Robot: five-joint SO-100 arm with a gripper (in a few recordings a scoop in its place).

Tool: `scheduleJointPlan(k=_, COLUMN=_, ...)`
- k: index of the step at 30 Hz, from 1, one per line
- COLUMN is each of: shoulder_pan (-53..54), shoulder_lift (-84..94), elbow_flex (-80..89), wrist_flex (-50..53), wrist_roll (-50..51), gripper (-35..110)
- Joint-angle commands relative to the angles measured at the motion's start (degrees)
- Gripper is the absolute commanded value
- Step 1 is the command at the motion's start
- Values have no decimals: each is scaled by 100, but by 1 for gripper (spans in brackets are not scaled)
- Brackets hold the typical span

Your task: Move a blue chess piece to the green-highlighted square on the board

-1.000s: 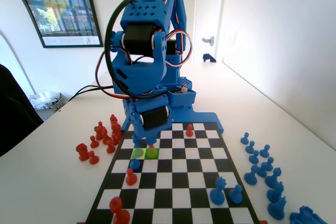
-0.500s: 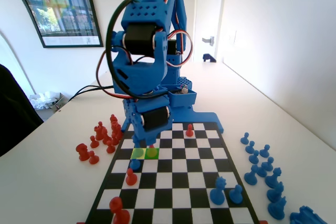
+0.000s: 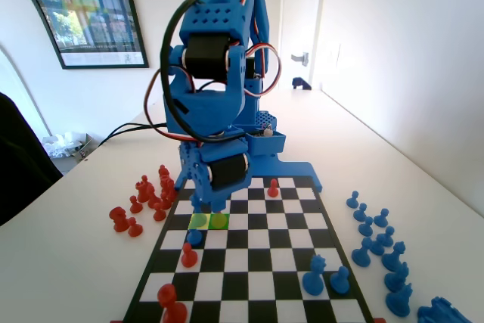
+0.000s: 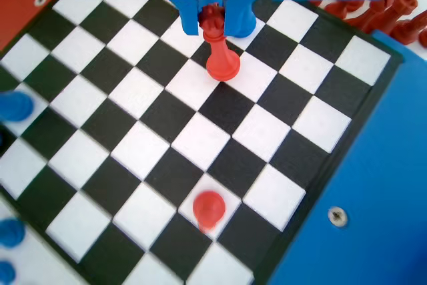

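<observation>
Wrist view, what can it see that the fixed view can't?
Wrist view: a close look down at the hand, with its jaws on either side of a red piece's head. Whether they squeeze it is unclear.
Fixed view: the green-highlighted square and a paler yellow-green one by the hand, the tall blue arm, and a row of blue pieces on the table.
Both: the board and a heap of red pieces beside it.

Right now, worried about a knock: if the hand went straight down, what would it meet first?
The red piece: its head sits between the jaws of the hand, so the hand would likely push it down against the board. Whether the jaws touch it is unclear.
</observation>
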Motion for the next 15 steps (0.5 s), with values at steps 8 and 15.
scheduleJointPlan(k=8, shoulder_pan=193, shoulder_lift=1846, elbow_flex=-281, wrist_flex=1494, wrist_roll=-132, gripper=1)
scheduleJointPlan(k=15, shoulder_pan=1441, shoulder_lift=2848, elbow_flex=-615, wrist_flex=2268, wrist_roll=-580, gripper=1)
